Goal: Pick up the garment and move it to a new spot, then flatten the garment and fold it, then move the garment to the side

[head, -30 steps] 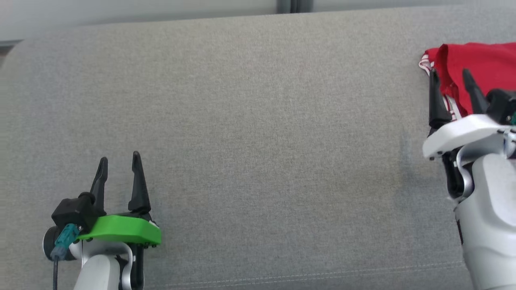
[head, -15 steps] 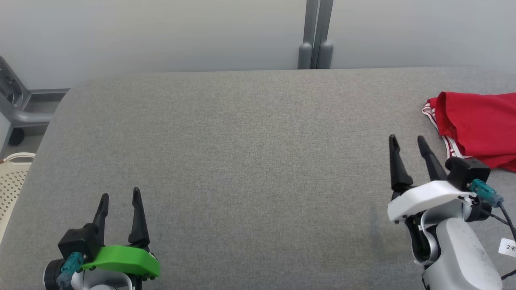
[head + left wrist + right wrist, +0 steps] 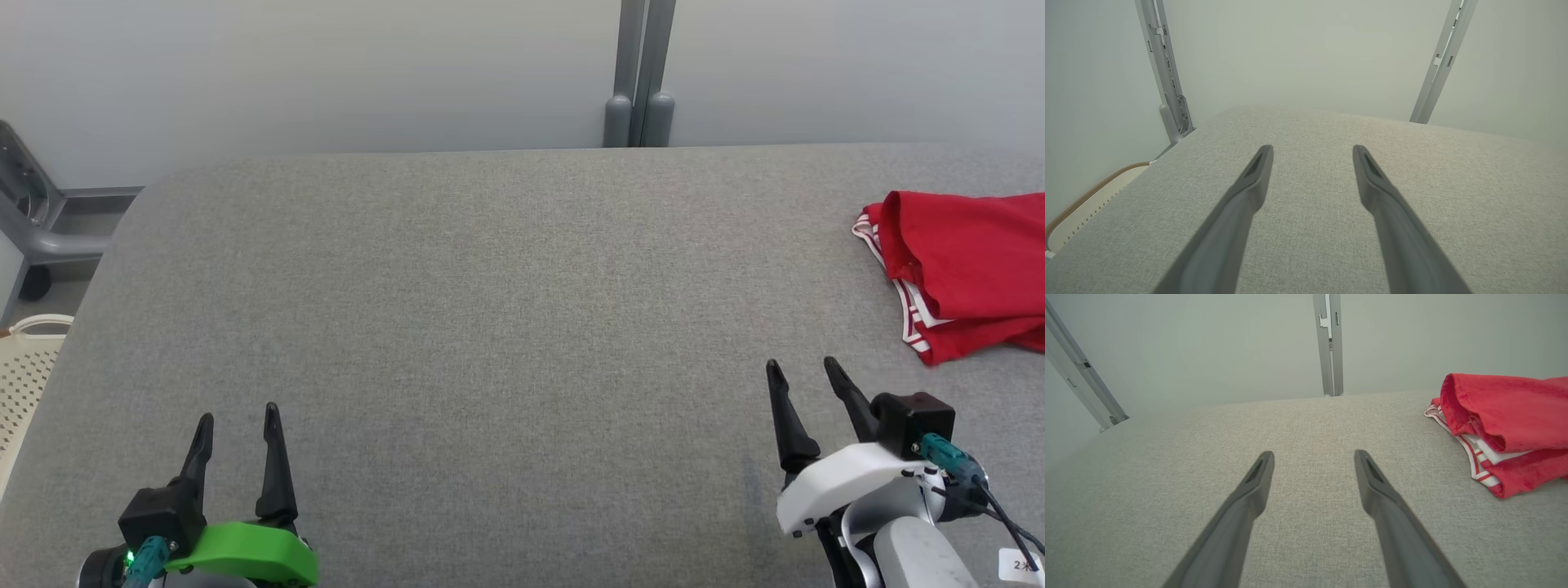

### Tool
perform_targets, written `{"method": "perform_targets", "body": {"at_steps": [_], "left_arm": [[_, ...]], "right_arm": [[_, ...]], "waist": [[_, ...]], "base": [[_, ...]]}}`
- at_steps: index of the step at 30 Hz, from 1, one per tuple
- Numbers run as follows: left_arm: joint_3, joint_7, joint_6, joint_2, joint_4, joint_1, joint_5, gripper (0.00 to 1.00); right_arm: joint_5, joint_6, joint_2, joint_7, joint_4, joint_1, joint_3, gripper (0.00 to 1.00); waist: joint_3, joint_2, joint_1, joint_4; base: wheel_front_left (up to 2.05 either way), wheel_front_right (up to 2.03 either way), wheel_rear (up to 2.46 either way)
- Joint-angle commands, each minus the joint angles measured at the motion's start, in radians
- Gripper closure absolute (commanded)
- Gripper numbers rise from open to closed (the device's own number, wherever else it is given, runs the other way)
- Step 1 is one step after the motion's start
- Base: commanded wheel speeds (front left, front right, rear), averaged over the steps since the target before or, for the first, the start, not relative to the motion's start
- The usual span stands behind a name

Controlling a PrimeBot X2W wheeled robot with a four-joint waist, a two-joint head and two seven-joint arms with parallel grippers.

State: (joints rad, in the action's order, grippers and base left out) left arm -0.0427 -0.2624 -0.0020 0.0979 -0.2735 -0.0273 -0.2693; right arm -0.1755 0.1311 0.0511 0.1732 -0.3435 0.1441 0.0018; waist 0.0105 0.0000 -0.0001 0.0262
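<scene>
Red garment (image 3: pixel 967 269) sits folded, past the fingers of the right gripper (image 3: pixel 800 362) and off to their right. That one and the left gripper (image 3: pixel 238 412) are open, holding nothing. A bump could undo the folds.

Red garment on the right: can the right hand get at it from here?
Probably yes. The right hand is open and the red garment lies just ahead, to its right, with bare grey padded surface between them and nothing in the way.
</scene>
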Motion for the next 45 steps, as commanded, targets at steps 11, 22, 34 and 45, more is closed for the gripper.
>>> {"method": "perform_targets", "body": {"at_steps": [11, 22, 34, 45], "left_arm": [[0.015, -0.003, -0.034, -0.009, -0.03, 0.042, 0.048, 0.0], [0.011, -0.003, -0.06, -0.018, -0.076, 0.032, 0.055, 0.0], [0.02, -0.003, -0.057, -0.029, -0.06, 0.014, 0.058, 0.0], [0.023, -0.003, -0.063, -0.033, -0.07, 0.006, 0.061, 0.0]], "right_arm": [[-0.007, -0.001, 0.0, 0.0, -0.035, -0.061, -0.004, 0.0], [-0.02, -0.001, 0.0, 0.016, -0.052, -0.044, 0.018, 0.0], [-0.016, -0.001, 0.0, 0.012, -0.053, -0.028, 0.001, 0.0], [-0.008, -0.001, 0.0, 0.019, -0.051, -0.025, 0.001, 0.0]], "waist": [[0.004, 0.0, 0.0001, -0.011], [-0.011, 0.0, 0.0001, 0.002], [-0.037, 0.0, 0.0001, -0.002], [-0.038, 0.0, 0.0001, 0.004]], "base": [[0.0, 0.0, 0.0], [0.0, 0.0, 0.0], [0.0, 0.0, 0.0], [0.0, 0.0, 0.0]]}}
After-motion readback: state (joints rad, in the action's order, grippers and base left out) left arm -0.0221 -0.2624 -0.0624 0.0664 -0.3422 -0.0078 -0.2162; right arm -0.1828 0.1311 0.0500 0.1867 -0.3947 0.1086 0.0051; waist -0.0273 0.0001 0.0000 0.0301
